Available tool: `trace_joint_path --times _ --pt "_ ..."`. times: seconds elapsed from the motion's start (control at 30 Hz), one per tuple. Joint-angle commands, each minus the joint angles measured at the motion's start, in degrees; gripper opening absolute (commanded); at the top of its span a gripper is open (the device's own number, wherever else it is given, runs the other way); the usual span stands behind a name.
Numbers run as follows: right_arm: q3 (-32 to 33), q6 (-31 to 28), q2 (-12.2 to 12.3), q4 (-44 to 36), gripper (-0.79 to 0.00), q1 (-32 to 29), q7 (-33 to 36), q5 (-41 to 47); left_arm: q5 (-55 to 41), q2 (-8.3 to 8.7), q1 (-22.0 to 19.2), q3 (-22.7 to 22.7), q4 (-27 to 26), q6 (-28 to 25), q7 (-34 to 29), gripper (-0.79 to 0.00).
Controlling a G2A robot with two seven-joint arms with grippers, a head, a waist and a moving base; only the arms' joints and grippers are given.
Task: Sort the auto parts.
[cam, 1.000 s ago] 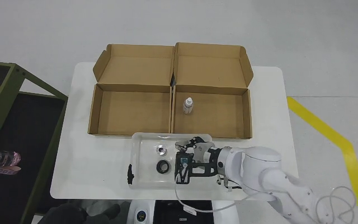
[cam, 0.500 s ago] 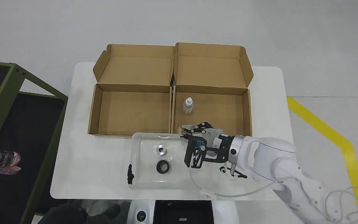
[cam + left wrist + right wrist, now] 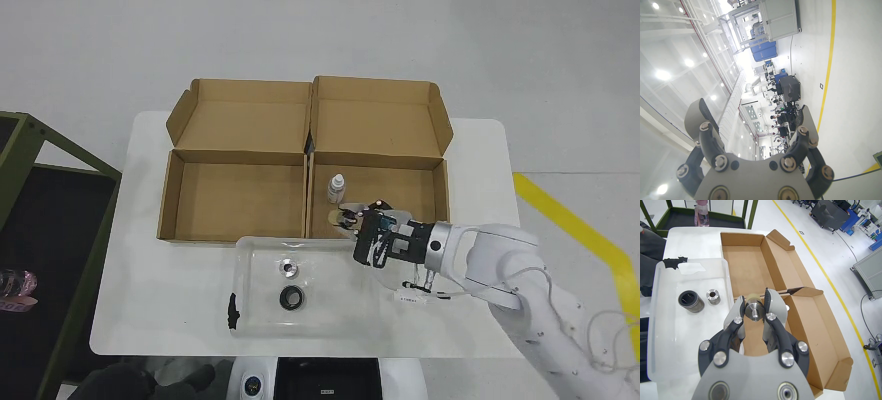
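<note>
Change: right hand (image 3: 754,303) out of the clear tray (image 3: 244,300) and now over the near wall of the right box (image 3: 441,205), pinching a threaded metal part (image 3: 753,312).
Meaning: probably ready for release into that box; bearing (image 3: 691,301) and bushing (image 3: 713,297) left in the tray.
Left hand (image 3: 752,106): spread, empty, aimed away from the table (image 3: 470,150).
Visible: part's capped far end, just beyond the fingers (image 3: 771,302); black scrap (image 3: 232,312) on tray rim unidentifiable.

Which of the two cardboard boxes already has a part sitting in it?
The box under the right gripper: a small white-capped part stands in it. The other box shows bare cardboard.
</note>
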Motion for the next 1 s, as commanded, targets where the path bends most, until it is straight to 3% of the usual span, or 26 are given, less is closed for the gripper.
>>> trace_joint_path --times 0.0,0.37,0.97 --pt "0.6 0.1 0.0 1.2 -0.785 0.2 -0.1 0.5 0.0 0.0 0.0 0.0 0.0 0.0 0.0 0.0" --pt "1.6 -0.3 -0.1 6.7 -0.785 2.8 3.7 3.7 0.0 0.0 0.0 0.0 0.0 0.0 0.0 0.0" --pt "-6.0 -0.2 -2.1 18.8 -0.785 13.2 11.9 5.4 0.0 0.0 0.0 0.0 0.0 0.0 0.0 0.0"
